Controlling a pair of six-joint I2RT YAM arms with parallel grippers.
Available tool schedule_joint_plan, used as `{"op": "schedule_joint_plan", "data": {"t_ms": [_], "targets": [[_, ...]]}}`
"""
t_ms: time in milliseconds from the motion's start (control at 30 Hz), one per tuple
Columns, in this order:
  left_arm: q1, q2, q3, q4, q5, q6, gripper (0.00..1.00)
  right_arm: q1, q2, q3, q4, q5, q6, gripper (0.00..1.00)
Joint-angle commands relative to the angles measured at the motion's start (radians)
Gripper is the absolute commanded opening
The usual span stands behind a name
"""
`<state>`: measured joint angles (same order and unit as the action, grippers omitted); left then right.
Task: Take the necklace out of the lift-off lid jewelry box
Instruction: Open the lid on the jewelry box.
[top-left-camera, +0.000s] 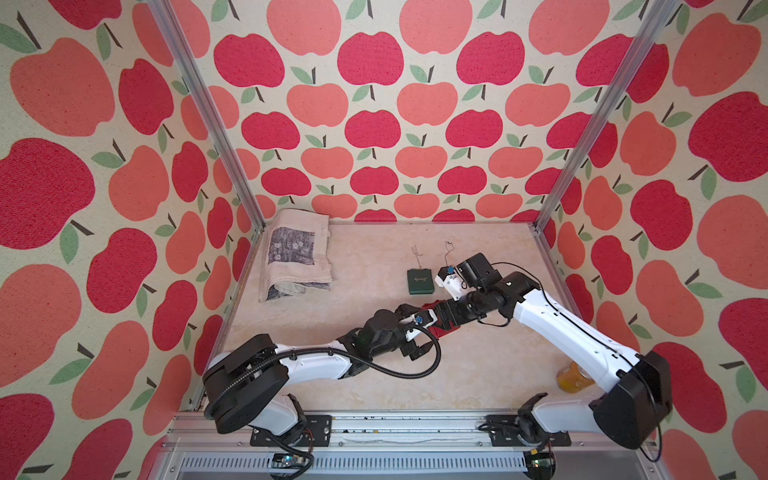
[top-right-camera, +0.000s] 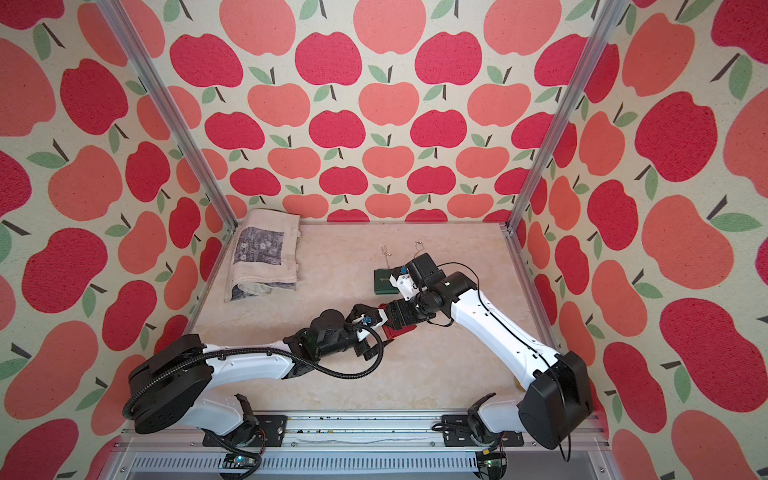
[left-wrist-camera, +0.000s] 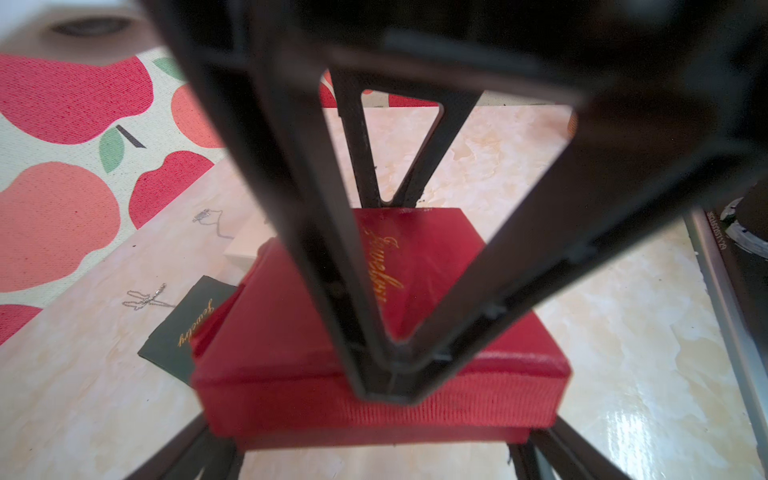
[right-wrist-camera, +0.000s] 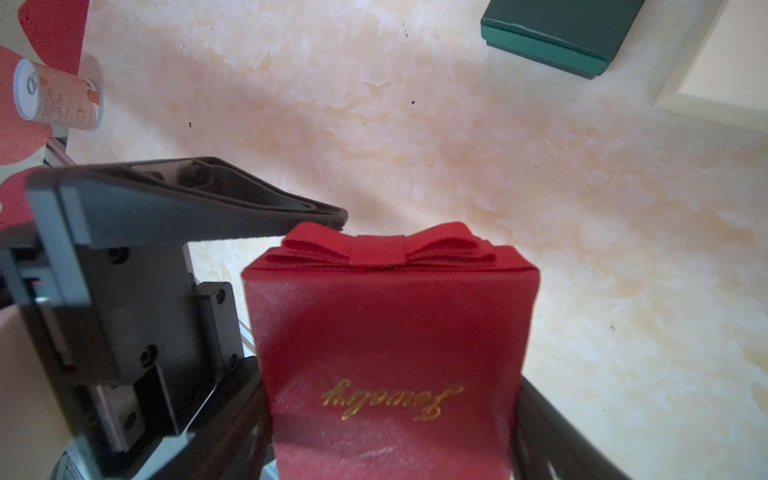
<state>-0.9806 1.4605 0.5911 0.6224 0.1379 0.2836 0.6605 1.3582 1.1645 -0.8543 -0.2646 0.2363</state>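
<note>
Right end effector (top-left-camera: 438, 325) is clamping the red jewelry box (top-left-camera: 444, 332) in both top views, holding it at mid-surface, near and in front of the green jewelry box (top-left-camera: 419, 281). Opposite it, the left end effector (top-left-camera: 428, 334) is facing the same box. A loose chain (top-left-camera: 415, 254) is lying just behind the green jewelry box, with a second chain (top-left-camera: 448, 248) beside it. A folded cloth (top-left-camera: 297, 253) is lying at the far left corner of the surface (top-left-camera: 374, 386).

In the left wrist view, the red jewelry box (left-wrist-camera: 266, 324) is filling the centre, its lid (left-wrist-camera: 424, 257) sitting closed on the base and hiding its contents. The right end effector's fingers (left-wrist-camera: 361, 158) are pressing on two opposite sides of the box. The left end effector's own fingers (left-wrist-camera: 183, 449) are standing spread, one at each side of the box's near end; whether they are touching it cannot be told.

In the right wrist view, the red jewelry box (right-wrist-camera: 390, 332) is sitting between the right end effector's fingers (right-wrist-camera: 552, 428), gold lettering facing the camera and a bow (right-wrist-camera: 380, 245) at its far end. One left end effector finger (right-wrist-camera: 199, 203) is lying alongside the bow end. The green jewelry box (right-wrist-camera: 557, 33), a cream box (right-wrist-camera: 723, 75) and a can (right-wrist-camera: 58, 97) are resting on the surface beyond.
</note>
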Motion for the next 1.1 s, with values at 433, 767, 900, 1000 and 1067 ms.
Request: {"op": "schedule_joint_plan", "data": {"t_ms": [433, 767, 900, 1000, 1067], "targets": [[-0.007, -0.009, 0.008, 0.002, -0.012, 0.016, 0.79, 0.014, 0.012, 0.000, 0.002, -0.015, 0.011, 0.83], [-0.007, -0.004, 0.003, -0.012, -0.020, 0.016, 0.76, 0.013, 0.010, 0.010, 0.005, -0.029, 0.008, 0.81], [-0.007, 0.001, -0.003, -0.017, -0.023, 0.011, 0.75, 0.000, -0.009, 0.028, 0.001, -0.064, 0.002, 0.78], [-0.006, 0.002, -0.009, -0.021, -0.023, 0.007, 0.75, -0.016, -0.033, 0.040, -0.006, -0.106, -0.011, 0.78], [-0.007, -0.002, -0.011, -0.024, -0.021, 0.008, 0.75, -0.027, -0.046, 0.050, -0.017, -0.124, -0.017, 0.78]]}}
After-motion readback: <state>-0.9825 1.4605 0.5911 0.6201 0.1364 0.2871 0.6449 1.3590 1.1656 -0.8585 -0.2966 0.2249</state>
